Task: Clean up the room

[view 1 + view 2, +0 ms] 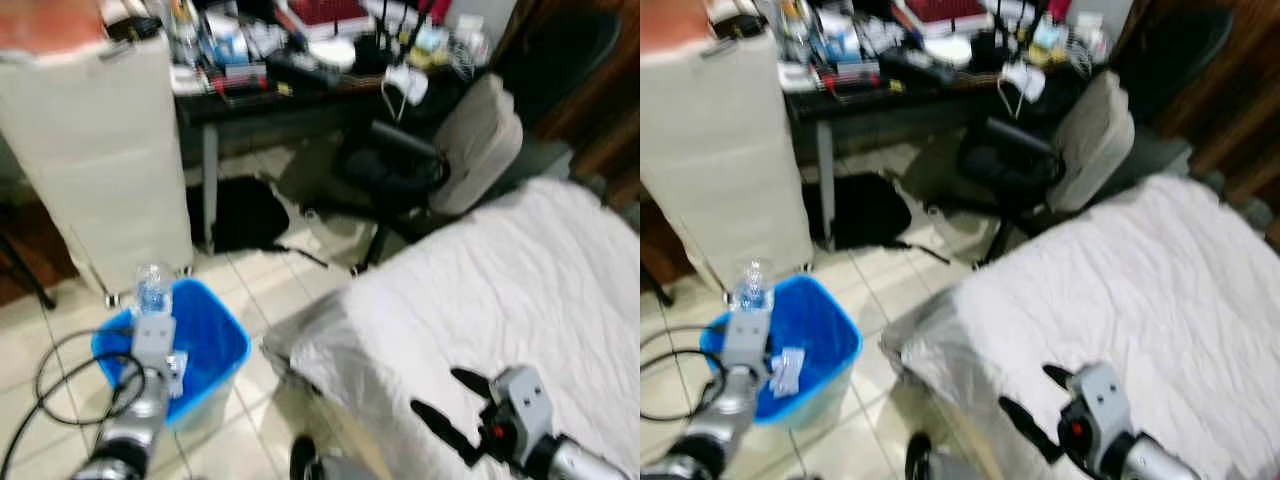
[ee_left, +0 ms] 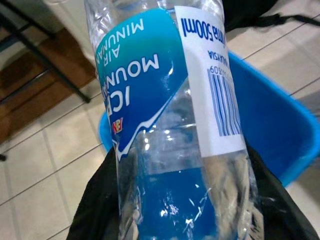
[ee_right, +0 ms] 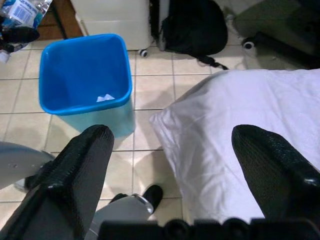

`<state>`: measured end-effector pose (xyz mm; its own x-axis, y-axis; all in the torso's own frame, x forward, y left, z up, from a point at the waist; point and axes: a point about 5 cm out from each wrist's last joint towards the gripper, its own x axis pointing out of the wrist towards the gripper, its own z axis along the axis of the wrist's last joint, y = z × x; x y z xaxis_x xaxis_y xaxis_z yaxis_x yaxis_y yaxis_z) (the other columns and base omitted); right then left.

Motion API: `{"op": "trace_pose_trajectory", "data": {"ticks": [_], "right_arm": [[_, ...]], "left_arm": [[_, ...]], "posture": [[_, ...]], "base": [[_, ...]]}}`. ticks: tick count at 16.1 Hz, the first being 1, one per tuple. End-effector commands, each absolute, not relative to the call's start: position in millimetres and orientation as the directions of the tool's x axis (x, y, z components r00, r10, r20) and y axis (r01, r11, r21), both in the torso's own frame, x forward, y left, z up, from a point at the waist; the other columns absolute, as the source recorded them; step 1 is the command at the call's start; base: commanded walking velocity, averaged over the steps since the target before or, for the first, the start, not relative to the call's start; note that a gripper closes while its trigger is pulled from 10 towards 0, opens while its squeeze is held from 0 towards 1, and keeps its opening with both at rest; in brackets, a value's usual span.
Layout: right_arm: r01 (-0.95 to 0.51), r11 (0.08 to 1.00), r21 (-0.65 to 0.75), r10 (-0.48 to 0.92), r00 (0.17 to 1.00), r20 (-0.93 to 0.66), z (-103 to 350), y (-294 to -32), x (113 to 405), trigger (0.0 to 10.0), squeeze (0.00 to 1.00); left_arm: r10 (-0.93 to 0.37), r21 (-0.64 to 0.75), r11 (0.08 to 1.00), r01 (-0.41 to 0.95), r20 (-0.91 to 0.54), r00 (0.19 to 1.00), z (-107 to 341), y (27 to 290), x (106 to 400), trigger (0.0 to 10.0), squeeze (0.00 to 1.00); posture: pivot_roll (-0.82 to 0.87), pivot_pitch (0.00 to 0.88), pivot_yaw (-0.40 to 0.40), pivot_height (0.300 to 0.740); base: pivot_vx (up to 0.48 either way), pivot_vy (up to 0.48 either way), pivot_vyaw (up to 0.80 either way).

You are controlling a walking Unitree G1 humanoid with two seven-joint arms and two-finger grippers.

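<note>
Pale floor tiles [image 1: 250, 285] spread below a cluttered desk [image 1: 300, 85] at the upper middle of the frame. At lower left, the left gripper [image 2: 170, 200] clamps a clear water bottle [image 1: 151, 287] with a blue label, held tilted at the far left rim of the blue bin [image 1: 215, 345]; a white scrap [image 3: 105, 98] lies inside. At lower right, the right gripper [image 1: 452, 402] hovers wide apart and holding nothing over the white bed [image 1: 520, 290]. An office chair [image 1: 440, 160] stands beside the bed.

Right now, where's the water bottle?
The water bottle is held in the left gripper, low on the robot's left, just above the blue bin on the tiled floor beside the bed.
</note>
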<state>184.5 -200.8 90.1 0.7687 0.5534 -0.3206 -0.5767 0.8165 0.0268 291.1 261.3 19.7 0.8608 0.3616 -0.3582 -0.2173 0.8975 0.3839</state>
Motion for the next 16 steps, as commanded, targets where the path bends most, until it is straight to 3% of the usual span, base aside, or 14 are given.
{"op": "trace_pose_trajectory", "data": {"ticks": [1, 6, 11, 12, 16], "right_arm": [[-0.565, 0.825, 0.030, 0.538, 0.768, -0.348, 92, -206, 181, 10.0, 0.07], [-0.553, 0.832, 0.036, 0.526, 0.768, -0.366, 94, -207, 179, 10.0, 0.07], [-0.552, 0.833, 0.034, 0.529, 0.778, -0.339, 90, -199, 196, 10.0, 0.07], [-0.543, 0.839, 0.034, 0.524, 0.789, -0.321, 88, -196, 202, 10.0, 0.07], [-0.484, 0.872, 0.070, 0.486, 0.842, -0.233, 80, -181, 231, 10.0, 0.07]], "left_arm": [[0.383, 0.403, 0.885, -0.235, -0.338, 0.860, 27, 267, 297, 10.0, 1.00], [0.418, 0.421, 0.866, -0.269, -0.316, 0.852, 34, 279, 298, 10.0, 1.00], [0.340, 0.417, 0.884, -0.211, -0.264, 0.903, 46, 269, 310, 10.0, 1.00], [0.311, 0.402, 0.893, -0.200, -0.233, 0.921, 47, 266, 310, 10.0, 0.00], [0.135, 0.269, 0.957, -0.107, -0.089, 0.987, 50, 238, 300, 10.0, 0.00]], "posture": [[-0.30, 0.337, -0.239, 0.740], [-0.30, 0.324, -0.237, 0.740], [-0.25, 0.265, -0.191, 0.740], [-0.22, 0.233, -0.163, 0.740], [-0.07, 0.098, -0.076, 0.740]], "base": [[0.000, 0.000, 0.00], [0.000, 0.000, 0.00], [0.000, 0.000, 0.00], [0.000, 0.000, 0.00], [0.000, 0.000, 0.00]]}}
